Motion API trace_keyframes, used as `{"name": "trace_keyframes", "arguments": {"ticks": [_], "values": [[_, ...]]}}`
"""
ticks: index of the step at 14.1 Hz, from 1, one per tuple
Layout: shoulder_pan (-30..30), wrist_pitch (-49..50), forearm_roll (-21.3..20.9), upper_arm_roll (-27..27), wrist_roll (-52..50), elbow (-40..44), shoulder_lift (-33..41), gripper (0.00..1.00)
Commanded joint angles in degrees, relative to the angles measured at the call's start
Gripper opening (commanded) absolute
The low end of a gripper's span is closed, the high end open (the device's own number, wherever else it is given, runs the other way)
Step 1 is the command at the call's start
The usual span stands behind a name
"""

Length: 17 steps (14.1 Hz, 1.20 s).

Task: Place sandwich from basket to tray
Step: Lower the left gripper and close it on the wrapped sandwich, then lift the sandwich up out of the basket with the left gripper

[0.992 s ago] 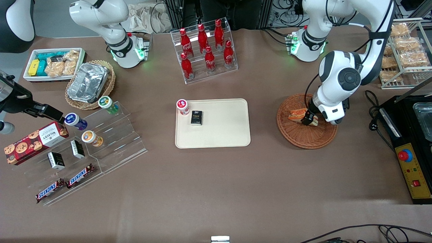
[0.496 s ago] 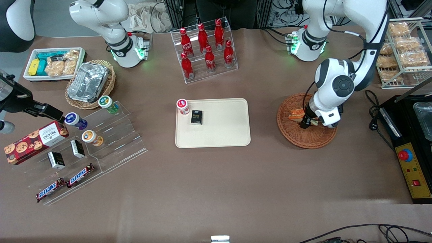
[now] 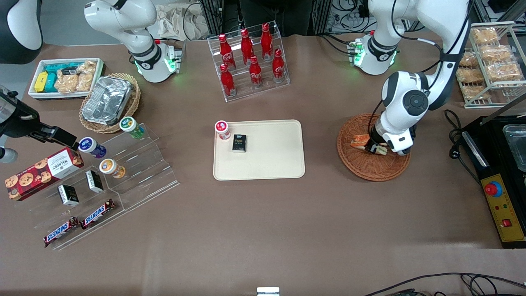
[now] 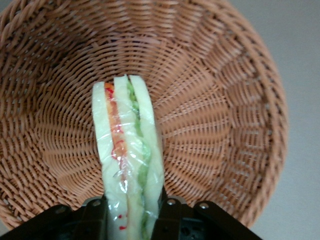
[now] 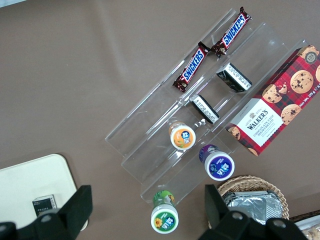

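Gripper point(image 4: 131, 212) jaws clamp sandwich point(image 4: 127, 155) over basket point(image 4: 225, 110).

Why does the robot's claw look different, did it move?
Yes. The gripper, shut on the sandwich, moved down within the basket.

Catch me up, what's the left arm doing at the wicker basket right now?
The left arm's hand is down in the round reddish-brown wicker basket, shut on the triangular white-bread sandwich with orange and green filling. The sandwich is gripped at one end, its plastic-wrapped layers on edge between the fingers. It is over the basket, not yet carried across. The cream rectangular plastic tray waits toward the middle of the table, already holding a small red-and-white jar and a small black box.
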State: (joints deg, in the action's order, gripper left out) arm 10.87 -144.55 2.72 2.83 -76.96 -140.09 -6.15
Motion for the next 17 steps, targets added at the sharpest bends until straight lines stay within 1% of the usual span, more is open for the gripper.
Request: {"name": "trace_keyframes", "arguments": {"ticks": [1,3,4,7,8,9,11,12,14,15,17], "values": [[0.11,2.24,-0.26,-0.01,1.37,-0.53,5.51,0.0],[0.11,7.85,-0.35,-0.01,3.56,2.17,8.86,0.0],[0.2,12.76,-0.35,-0.01,5.57,4.71,9.74,0.0],[0.2,32.69,-0.35,0.07,16.54,17.09,10.37,0.0],[0.11,37.89,-0.35,0.07,18.84,21.4,10.19,0.0],[0.03,40.99,-0.26,0.07,20.69,24.66,10.19,0.0],[-0.06,42.95,-0.26,0.07,26.13,28.28,10.89,0.0],[-0.06,44.08,0.7,0.07,30.07,29.51,11.42,0.0],[-0.15,47.25,4.82,-0.01,39.56,30.93,12.12,0.0],[-0.06,47.43,5.71,0.16,43.78,30.93,12.82,0.0],[0.73,47.52,5.72,1.47,47.24,31.11,12.91,0.0]]}}
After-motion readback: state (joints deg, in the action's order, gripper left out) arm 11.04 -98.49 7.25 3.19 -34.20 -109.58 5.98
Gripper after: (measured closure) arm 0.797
